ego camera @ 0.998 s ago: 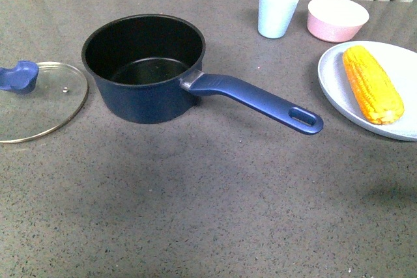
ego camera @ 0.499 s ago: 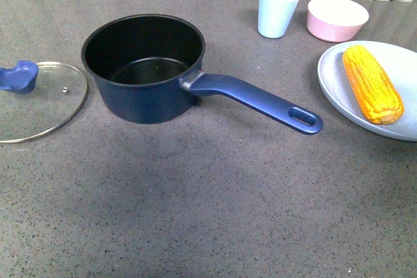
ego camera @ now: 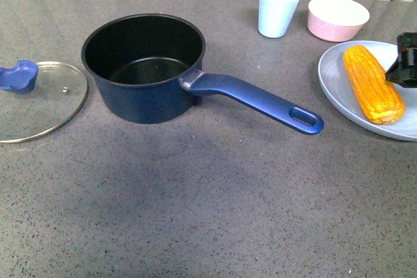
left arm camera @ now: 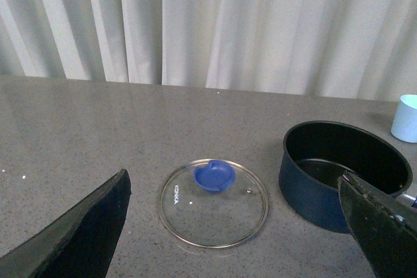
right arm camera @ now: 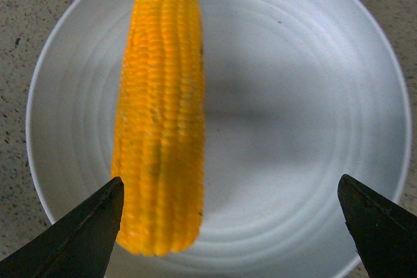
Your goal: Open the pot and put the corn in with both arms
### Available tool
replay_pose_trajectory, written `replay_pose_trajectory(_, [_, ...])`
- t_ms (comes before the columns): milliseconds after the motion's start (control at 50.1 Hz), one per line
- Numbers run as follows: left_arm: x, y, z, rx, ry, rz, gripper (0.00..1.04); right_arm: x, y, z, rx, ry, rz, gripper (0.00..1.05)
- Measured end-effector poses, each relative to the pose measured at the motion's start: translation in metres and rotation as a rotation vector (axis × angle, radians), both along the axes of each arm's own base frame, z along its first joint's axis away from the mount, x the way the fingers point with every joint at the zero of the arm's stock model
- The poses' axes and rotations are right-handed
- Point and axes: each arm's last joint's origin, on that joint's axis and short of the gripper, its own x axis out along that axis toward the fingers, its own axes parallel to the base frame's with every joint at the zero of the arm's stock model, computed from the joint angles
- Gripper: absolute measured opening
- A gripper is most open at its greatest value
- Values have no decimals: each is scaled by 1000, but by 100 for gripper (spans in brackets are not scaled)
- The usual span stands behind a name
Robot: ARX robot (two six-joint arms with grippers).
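Corn [ego camera: 373,84] lies on the grey plate [ego camera: 333,81] at the right, well apart from the uncovered pot [ego camera: 143,69], right gripper [right arm camera: 229,183] spread wide above it, left gripper [left arm camera: 233,180] likewise released.

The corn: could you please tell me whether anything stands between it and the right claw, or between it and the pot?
Nothing visible does. The right claw hangs open over the plate, where the corn lies bare. The pot stands open, lid off beside it; only its handle points toward the plate.
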Motion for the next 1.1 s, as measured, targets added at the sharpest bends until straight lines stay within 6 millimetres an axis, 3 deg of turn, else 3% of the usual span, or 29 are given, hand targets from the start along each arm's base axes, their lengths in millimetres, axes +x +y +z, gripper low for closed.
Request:
replay_pose_trajectory(359, [0, 0, 0, 0, 0, 0, 96, 29, 21, -18, 47, 47, 1, 96])
replay_pose_trajectory(679, [0, 0, 0, 0, 0, 0, 96, 34, 24, -32, 50, 82, -14, 95])
replay_pose_trajectory(878, [0, 0, 0, 0, 0, 0, 96, 34, 24, -33, 57, 87, -20, 70])
replay_pose_trajectory(978, [0, 0, 0, 0, 0, 0, 96, 34, 23, -34, 79, 86, -25, 49])
replay_pose_trajectory(1098, [0, 0, 0, 0, 0, 0, 96, 31, 21, -33, 100, 82, -29, 33])
